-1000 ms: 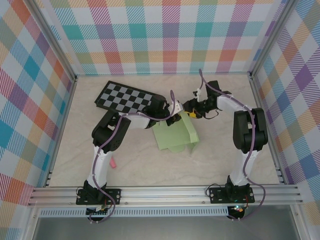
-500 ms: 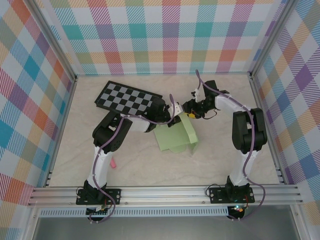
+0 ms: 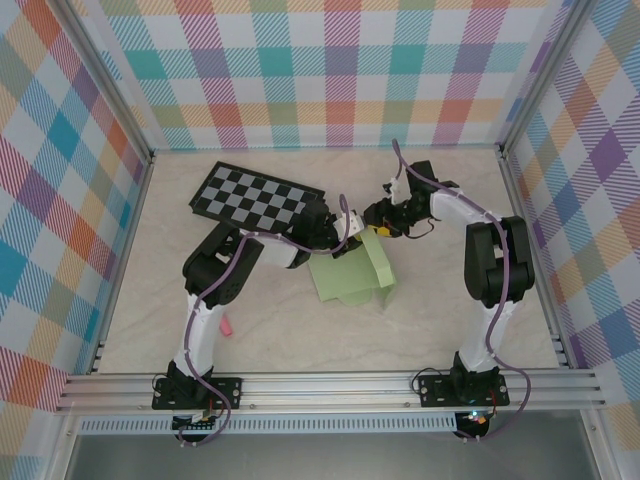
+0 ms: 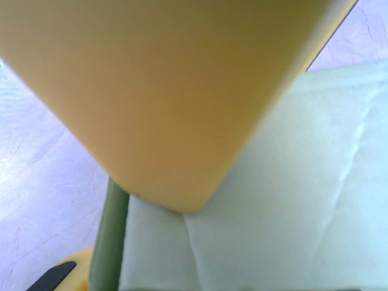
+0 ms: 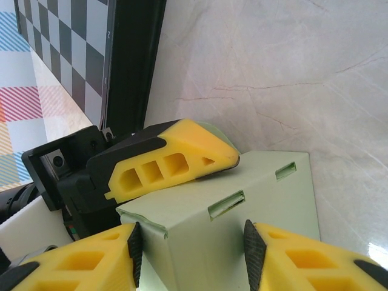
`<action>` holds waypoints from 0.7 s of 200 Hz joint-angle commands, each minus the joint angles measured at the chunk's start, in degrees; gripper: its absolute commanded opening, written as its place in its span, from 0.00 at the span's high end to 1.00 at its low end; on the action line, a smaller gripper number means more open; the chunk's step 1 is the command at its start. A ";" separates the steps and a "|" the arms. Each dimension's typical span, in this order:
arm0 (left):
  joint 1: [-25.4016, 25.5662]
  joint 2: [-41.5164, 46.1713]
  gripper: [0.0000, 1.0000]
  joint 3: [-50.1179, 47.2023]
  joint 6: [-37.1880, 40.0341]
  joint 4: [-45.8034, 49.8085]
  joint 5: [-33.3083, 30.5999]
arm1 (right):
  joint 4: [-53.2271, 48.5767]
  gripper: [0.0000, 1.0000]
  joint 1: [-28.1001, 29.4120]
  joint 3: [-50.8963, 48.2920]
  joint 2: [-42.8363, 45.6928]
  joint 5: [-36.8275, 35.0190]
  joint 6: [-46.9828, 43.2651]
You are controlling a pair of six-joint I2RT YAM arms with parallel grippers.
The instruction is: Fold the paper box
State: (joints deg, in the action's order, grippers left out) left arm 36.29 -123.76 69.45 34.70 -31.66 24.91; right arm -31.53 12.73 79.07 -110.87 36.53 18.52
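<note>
Paper box [image 5: 242, 212] — between right claw [image 5: 191, 244] fingers [image 5: 303, 254]; left claw [image 3: 345, 235] atop

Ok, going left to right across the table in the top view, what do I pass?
The checkerboard → paper box → right arm's elbow.

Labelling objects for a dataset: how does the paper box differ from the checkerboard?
The paper box is plain pale green; the checkerboard is black-and-grey checked. The box is partly folded, with raised sides; the board lies flat. Both sit on the table.
</note>
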 commanded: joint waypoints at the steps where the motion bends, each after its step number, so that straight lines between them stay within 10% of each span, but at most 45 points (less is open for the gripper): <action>1: 0.86 2.37 0.73 0.49 4.91 8.61 -0.47 | -3.48 0.52 0.54 -2.49 -1.20 -3.57 1.48; 140: 3.84 -0.18 0.76 2.46 6.43 7.31 -6.82 | -0.36 0.56 0.47 -4.97 1.60 -4.72 5.44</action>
State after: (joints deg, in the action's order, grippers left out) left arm 37.69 -123.31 73.38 41.65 -23.97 19.90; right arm -29.04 11.31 77.01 -108.97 35.16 22.39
